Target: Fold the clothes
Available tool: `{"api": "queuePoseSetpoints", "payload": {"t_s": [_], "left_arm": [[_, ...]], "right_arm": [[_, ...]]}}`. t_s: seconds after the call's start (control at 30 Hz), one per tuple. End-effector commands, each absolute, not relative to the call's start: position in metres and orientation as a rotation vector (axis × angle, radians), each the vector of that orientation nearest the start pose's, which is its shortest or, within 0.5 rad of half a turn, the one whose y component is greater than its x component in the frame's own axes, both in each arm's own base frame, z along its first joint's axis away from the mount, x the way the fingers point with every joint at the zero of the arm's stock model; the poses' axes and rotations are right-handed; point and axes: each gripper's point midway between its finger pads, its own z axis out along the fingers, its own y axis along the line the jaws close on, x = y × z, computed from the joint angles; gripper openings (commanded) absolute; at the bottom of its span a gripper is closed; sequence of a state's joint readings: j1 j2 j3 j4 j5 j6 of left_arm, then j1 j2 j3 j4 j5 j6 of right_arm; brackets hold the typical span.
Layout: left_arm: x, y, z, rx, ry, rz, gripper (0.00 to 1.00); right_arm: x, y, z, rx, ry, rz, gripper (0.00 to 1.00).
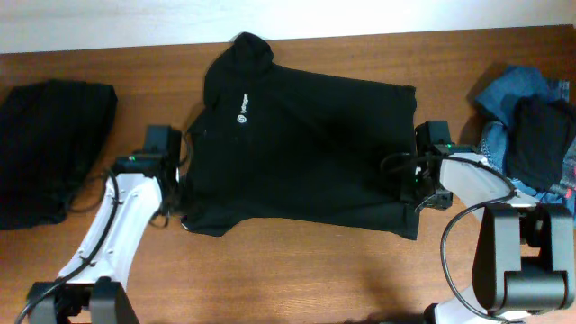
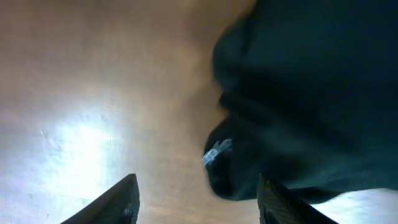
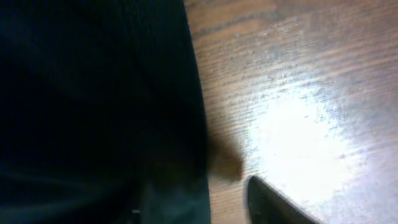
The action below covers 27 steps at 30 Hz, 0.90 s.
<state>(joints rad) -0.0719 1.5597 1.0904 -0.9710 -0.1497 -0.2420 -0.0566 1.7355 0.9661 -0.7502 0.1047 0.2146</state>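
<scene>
A black short-sleeved T-shirt [image 1: 306, 153] with a small white chest logo [image 1: 243, 115] lies spread flat mid-table, collar toward the left. My left gripper [image 1: 177, 173] is at the shirt's left edge. In the left wrist view it [image 2: 196, 202] is open, and a fold of black fabric with a white tag [image 2: 217, 152] lies just ahead of its right finger. My right gripper [image 1: 416, 177] is at the shirt's right edge. In the right wrist view it [image 3: 205, 205] is open and straddles the edge of the black fabric [image 3: 93, 106], not closed on it.
A crumpled black garment [image 1: 45, 144] lies at the far left. A pile of blue denim [image 1: 513, 90] with a black piece [image 1: 540, 135] on top sits at the far right. Bare wooden table [image 1: 297, 270] lies in front of the shirt.
</scene>
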Motion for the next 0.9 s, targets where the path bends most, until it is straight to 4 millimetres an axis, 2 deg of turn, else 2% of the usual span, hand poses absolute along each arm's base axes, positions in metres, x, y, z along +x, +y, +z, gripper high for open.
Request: {"api": "queuePoseSetpoints", "payload": {"t_s": [0.0, 0.07, 0.17, 0.2, 0.3, 0.43, 0.53, 0.6, 0.7, 0.8, 0.87], "left_arm": [[0.329, -0.014, 0.111, -0.238, 2.852, 0.048, 0.62], [0.341, -0.024, 0.116, -0.214, 2.805, -0.019, 0.64], [0.353, -0.04, 0.116, -0.18, 2.76, -0.1, 0.65], [0.354, -0.042, 0.115, -0.189, 2.754, -0.106, 0.65], [0.354, -0.049, 0.104, -0.187, 2.758, -0.115, 0.65], [0.351, -0.056, 0.076, -0.164, 2.794, -0.112, 0.65], [0.348, -0.057, 0.052, -0.163, 2.831, -0.102, 0.65], [0.347, -0.056, 0.041, -0.164, 2.857, -0.095, 0.65], [0.347, -0.057, 0.03, -0.166, 2.877, -0.089, 0.65], [0.347, -0.056, 0.023, -0.167, 2.893, -0.084, 0.65], [0.346, -0.056, 0.02, -0.167, 2.904, -0.081, 0.66]], "right_arm": [[0.312, -0.038, 0.025, 0.435, 3.011, -0.155, 0.64], [0.326, -0.038, 0.048, 0.433, 2.979, -0.15, 0.74], [0.349, -0.04, 0.084, 0.419, 2.916, -0.14, 0.94], [0.356, -0.04, 0.094, 0.417, 2.891, -0.137, 0.98], [0.376, -0.042, 0.114, 0.412, 2.816, -0.125, 0.99], [0.39, -0.042, 0.113, 0.408, 2.773, -0.114, 0.99], [0.396, -0.037, 0.104, 0.401, 2.779, -0.078, 0.92], [0.401, -0.036, 0.097, 0.395, 2.781, -0.061, 0.84], [0.411, -0.029, 0.087, 0.319, 2.785, -0.008, 0.75], [0.416, -0.029, 0.075, 0.322, 2.795, -0.006, 0.66], [0.417, -0.029, 0.067, 0.323, 2.808, -0.007, 0.63]]}}
